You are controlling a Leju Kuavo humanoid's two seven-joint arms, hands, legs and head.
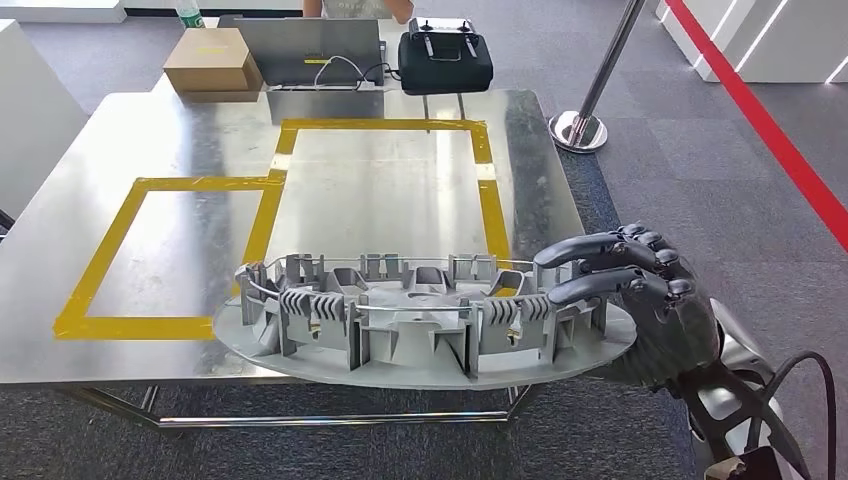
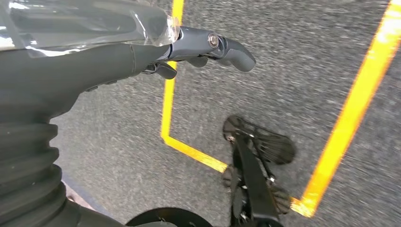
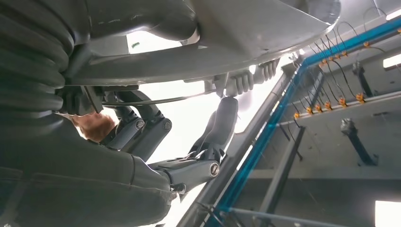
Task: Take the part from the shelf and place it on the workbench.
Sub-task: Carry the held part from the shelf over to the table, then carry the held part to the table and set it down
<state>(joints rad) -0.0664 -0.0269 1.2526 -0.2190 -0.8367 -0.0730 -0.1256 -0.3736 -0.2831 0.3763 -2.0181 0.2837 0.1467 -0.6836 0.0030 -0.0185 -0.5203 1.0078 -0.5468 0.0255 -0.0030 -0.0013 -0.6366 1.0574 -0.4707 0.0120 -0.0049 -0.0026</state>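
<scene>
Right hand (image 1: 640, 300) grips the part (image 1: 420, 320) at its right end, fingers (image 1: 600, 268) curled over the rim and ribs. Part: a grey curved plate with upright fins, held level over the near edge of the workbench (image 1: 400, 190), overlapping the near side of the larger yellow tape outline (image 1: 265, 215). Left hand (image 2: 142, 52) hangs over grey carpet, holding nothing; finger spread cannot be determined. A box (image 1: 210, 62) and a black case (image 1: 445, 62) stand at the far edge.
</scene>
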